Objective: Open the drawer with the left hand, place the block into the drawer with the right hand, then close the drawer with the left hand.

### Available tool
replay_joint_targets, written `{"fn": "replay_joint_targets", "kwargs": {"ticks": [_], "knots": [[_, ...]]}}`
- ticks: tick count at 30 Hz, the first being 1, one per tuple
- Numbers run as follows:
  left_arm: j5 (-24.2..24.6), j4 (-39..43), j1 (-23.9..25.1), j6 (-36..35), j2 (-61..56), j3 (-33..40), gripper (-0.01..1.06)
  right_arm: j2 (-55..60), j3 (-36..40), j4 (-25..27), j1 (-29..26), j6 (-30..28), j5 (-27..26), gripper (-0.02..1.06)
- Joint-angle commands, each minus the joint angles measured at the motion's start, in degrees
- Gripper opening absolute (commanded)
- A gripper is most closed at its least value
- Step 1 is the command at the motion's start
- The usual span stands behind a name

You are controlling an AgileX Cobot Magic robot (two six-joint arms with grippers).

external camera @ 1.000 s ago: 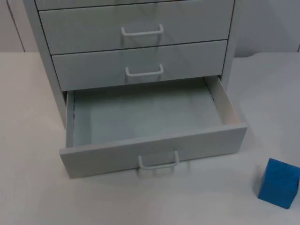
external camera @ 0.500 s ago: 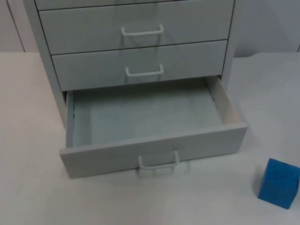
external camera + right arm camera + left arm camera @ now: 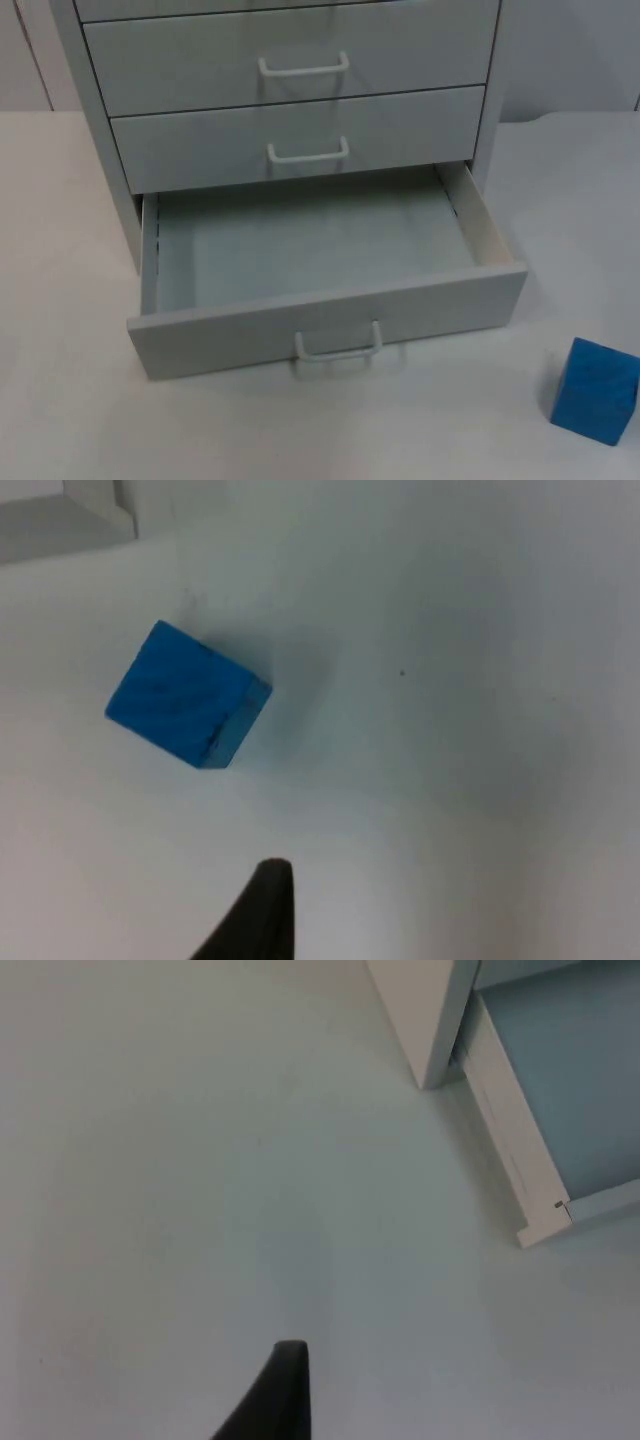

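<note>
The grey cabinet's (image 3: 290, 70) bottom drawer (image 3: 330, 318) stands pulled out with nothing inside it, its white handle (image 3: 338, 346) facing the front. A blue block (image 3: 594, 390) rests on the white table to the right of the drawer's front. My right gripper (image 3: 262, 910) hovers over the table a short way from the blue block (image 3: 185, 708) and does not touch it. My left gripper (image 3: 285, 1390) hangs above bare table to the left of the cabinet, a short way from the open drawer's side wall (image 3: 512, 1145).
Two shut drawers with white handles (image 3: 305, 68) sit above the open one. A grey partition wall (image 3: 570, 50) closes the table behind the cabinet. The white table top (image 3: 60, 300) stretches left and in front of the drawer.
</note>
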Motion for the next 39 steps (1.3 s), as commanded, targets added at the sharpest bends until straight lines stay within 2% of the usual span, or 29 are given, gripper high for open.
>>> {"fn": "replay_joint_targets", "kwargs": {"ticks": [1,6,10,11,15,16,18,19,20,23,25,29,30,33,39], "knots": [[-0.8,-0.9,0.2,0.3,-0.3,0.3,1.05,-0.3,-0.3,0.3,1.6,-0.7,1.3,1.05],[-1.4,-0.9,0.2,0.3,-0.3,0.3,1.05,0.2,-0.3,-0.3,8.5,-0.7,1.1,1.05],[-0.8,-0.9,0.2,0.3,-0.3,0.3,1.05,4.9,-0.3,-0.7,16.1,5.9,0.8,1.05],[-0.8,-0.9,0.2,0.3,-0.3,0.3,1.05,4.9,-0.3,-0.7,16.1,5.9,0.8,1.05],[-0.8,-1.9,0.2,0.3,-0.3,0.3,1.05,13.3,-0.3,-9.4,24.5,17.0,-2.4,1.05],[-0.8,-1.9,0.2,0.3,-0.3,0.3,1.05,13.3,-0.3,-9.4,24.5,17.0,-2.4,1.05],[-0.8,-2.4,0.2,0.3,-0.3,0.3,1.05,17.1,-0.5,-13.7,27.8,19.0,-5.4,1.05],[-0.8,-2.4,0.2,0.3,-0.3,0.3,1.05,19.8,-0.9,-16.5,30.2,18.4,-8.3,1.05],[-0.8,-2.4,0.2,0.3,-0.3,0.3,1.05,19.8,-0.9,-16.5,30.2,18.4,-8.3,1.05],[-0.8,-2.4,0.2,0.3,-0.3,0.3,1.05,25.2,-3.5,-21.1,32.0,18.3,-11.6,1.05],[-0.8,-2.4,0.2,0.3,-0.3,0.3,1.05,27.0,-5.0,-21.3,31.9,17.7,-11.6,1.05],[-0.8,-2.4,0.2,0.3,-0.3,0.3,1.05,33.8,-9.9,-20.8,31.7,9.2,-11.4,1.05],[-0.8,-2.4,0.2,0.3,-0.3,0.3,1.05,33.8,-9.9,-20.8,31.7,9.2,-11.4,1.05],[-0.8,-2.4,0.2,0.3,-0.3,0.3,1.05,38.3,-12.1,-21.1,31.7,4.8,-14.2,1.05],[-0.8,-2.4,0.2,0.3,-0.3,0.3,1.05,42.6,-13.3,-22.3,30.4,3.0,-15.8,1.05]]}}
